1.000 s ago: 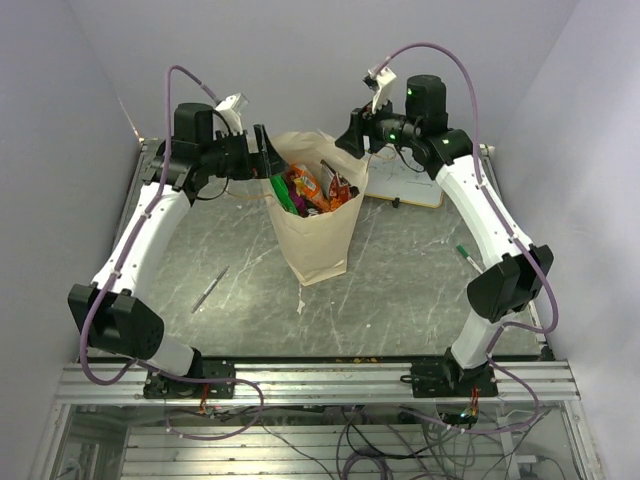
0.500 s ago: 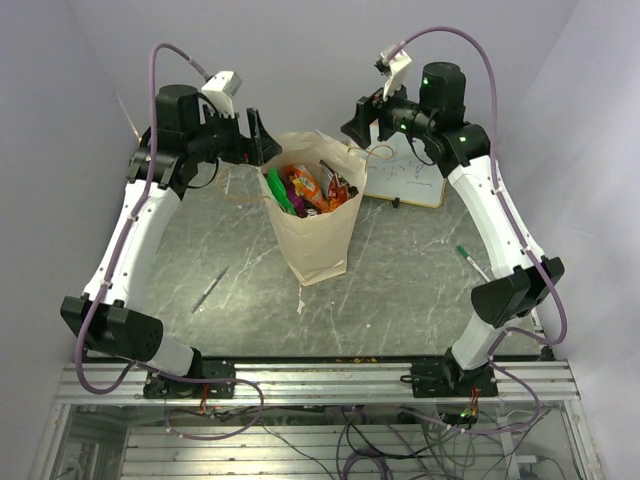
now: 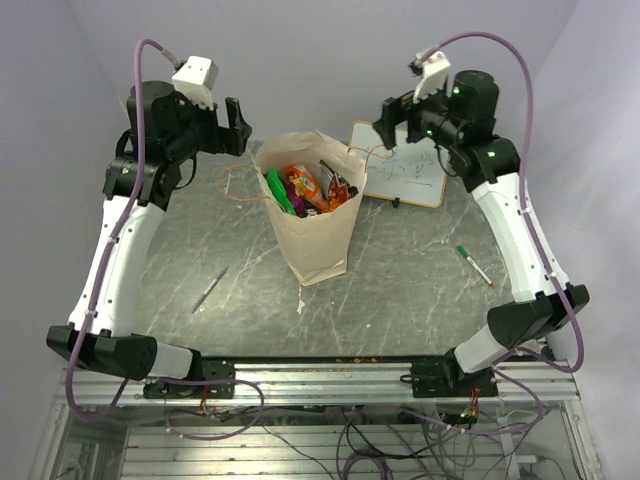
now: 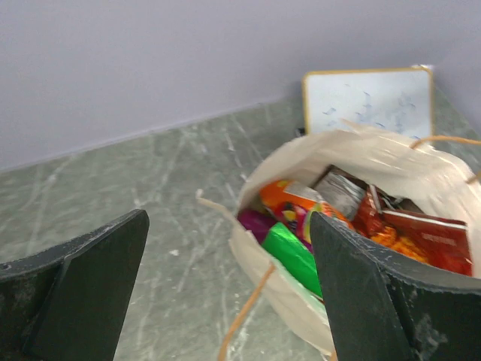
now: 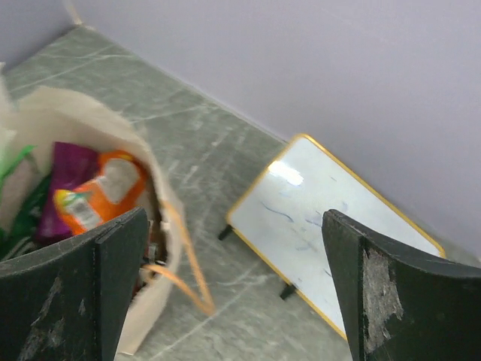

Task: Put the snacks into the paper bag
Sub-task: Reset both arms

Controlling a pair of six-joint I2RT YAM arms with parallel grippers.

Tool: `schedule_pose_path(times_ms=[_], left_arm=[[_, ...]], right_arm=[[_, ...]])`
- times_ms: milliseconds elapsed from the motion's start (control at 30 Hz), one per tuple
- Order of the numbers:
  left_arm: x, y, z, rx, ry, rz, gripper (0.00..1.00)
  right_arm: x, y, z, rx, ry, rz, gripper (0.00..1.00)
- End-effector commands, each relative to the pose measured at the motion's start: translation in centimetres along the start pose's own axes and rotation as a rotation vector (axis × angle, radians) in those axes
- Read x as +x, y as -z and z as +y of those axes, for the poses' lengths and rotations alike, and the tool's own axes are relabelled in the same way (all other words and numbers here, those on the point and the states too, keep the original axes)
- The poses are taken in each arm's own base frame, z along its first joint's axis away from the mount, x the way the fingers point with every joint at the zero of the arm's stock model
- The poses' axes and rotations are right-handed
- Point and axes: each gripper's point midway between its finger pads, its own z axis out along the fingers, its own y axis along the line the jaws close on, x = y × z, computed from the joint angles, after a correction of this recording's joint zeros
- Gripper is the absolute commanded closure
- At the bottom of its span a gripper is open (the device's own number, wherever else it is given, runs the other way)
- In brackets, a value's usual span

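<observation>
The paper bag (image 3: 318, 235) stands upright mid-table with its mouth open. Several snacks (image 3: 305, 188) fill it: orange, green, purple and red packets. My left gripper (image 3: 238, 125) hovers open to the left of the bag's rim, holding nothing. From the left wrist I see the bag (image 4: 391, 162) with an orange packet (image 4: 289, 203) and a green one (image 4: 293, 252) between my open gripper (image 4: 228, 226). My right gripper (image 3: 385, 122) hangs open to the right of the rim, also holding nothing. The right wrist view shows the open gripper (image 5: 234, 218) beside the bag (image 5: 68, 113), its cord handle (image 5: 188, 263) loose.
A yellow-framed whiteboard (image 3: 400, 178) leans at the back right, seen also from the right wrist as the whiteboard (image 5: 331, 226). A green-capped pen (image 3: 474, 265) lies at the right and a grey pen (image 3: 210, 290) at the left. Walls close in on three sides.
Both arms have lifted and drawn away from the bag's rim, the left one leftward and the right one rightward. The right gripper's jaws have spread wider.
</observation>
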Motion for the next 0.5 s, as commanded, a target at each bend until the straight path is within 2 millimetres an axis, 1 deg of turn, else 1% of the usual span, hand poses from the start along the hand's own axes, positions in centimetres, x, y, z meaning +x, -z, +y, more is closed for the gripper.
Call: schedule_pose_path(times_ms=[0,100,200,300,367,467], left_arm=[[-2.2,2.2,4.6,-0.221,-0.060,-0.085,0.01],[-1.9,2.8,7.2,-0.317,-0.069,-0.095,0.02],[-1.6,3.1,9.4,-0.376,-0.067,-0.087,0.02],[-1.1,3.2,10.9,-0.396,-0.052,-0.082,0.02],[-0.5,3.0,11.4,-0.387,-0.037,-0.083,0.02],[0.7,3.3,12.7,-0.398,-0.015,-0.081,0.02]], right_arm=[[1.4,2.8,-7.2,0.221,-0.105,0.005,0.00],[2.6,4.9,-10.9,0.326,-0.154,0.014,0.00],[4.2,6.4,-13.4,0.425,-0.159,0.055,0.00],[6.1,6.9,-14.5,0.471,-0.167,0.121,0.00],[7.5,6.9,-14.4,0.475,-0.182,0.166,0.00],[9.0,7.0,-14.3,0.492,-0.205,0.182,0.00]])
